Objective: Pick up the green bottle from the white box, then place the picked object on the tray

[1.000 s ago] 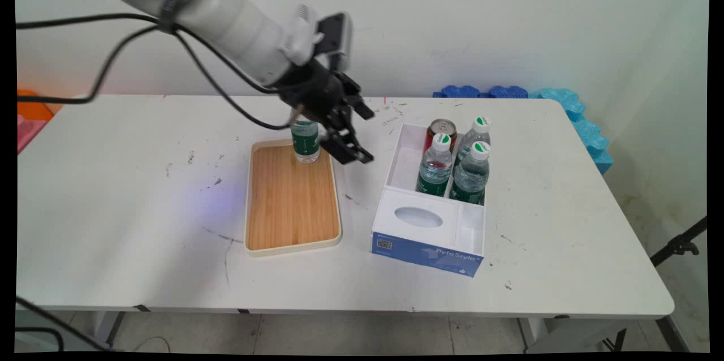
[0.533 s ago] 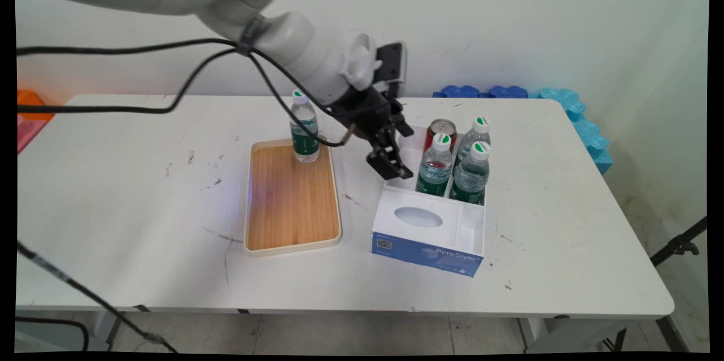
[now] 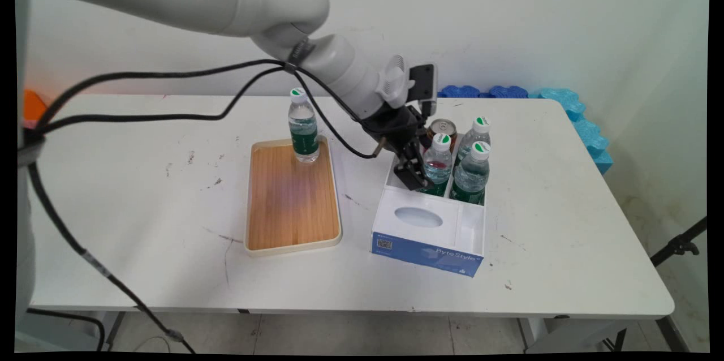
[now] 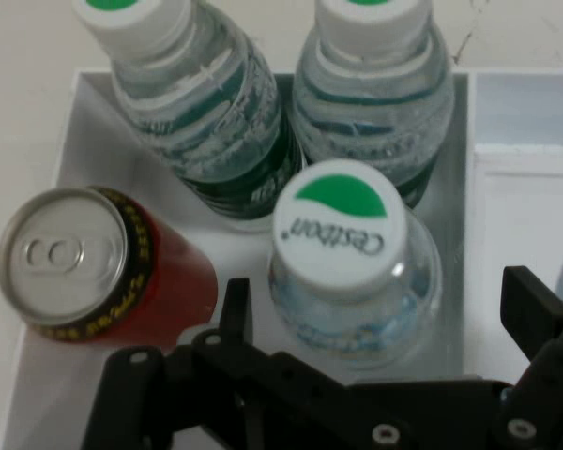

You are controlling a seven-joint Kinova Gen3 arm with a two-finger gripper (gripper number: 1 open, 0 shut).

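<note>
My gripper (image 3: pixel 419 176) (image 4: pixel 380 298) is open and reaches down into the white ByteStyle box (image 3: pixel 428 235) (image 4: pixel 518 105). Its fingers stand on either side of a water bottle (image 3: pixel 437 158) (image 4: pixel 347 246) with a white-and-green cap, at the box's left front, without gripping it. A red can (image 3: pixel 443 126) (image 4: pixel 83 267) stands just behind that bottle. Two more water bottles (image 3: pixel 479 130) (image 3: pixel 472 171) (image 4: pixel 206 112) (image 4: pixel 375 84) fill the right side of the same compartment. A further water bottle (image 3: pixel 304 132) stands upright at the far end of the wooden tray (image 3: pixel 285 214), left of the box.
Blue foam blocks (image 3: pixel 572 107) line the table's far right corner. An orange object (image 3: pixel 31 105) sits at the left edge. Black cables (image 3: pixel 169 117) hang from the arm over the table's left half. A black stand leg (image 3: pixel 679 245) shows at the right, off the table.
The gripper has moved right from beside the tray's bottle, across to the box, and lowered around the front-left bottle. The bottle on the tray stays put.
</note>
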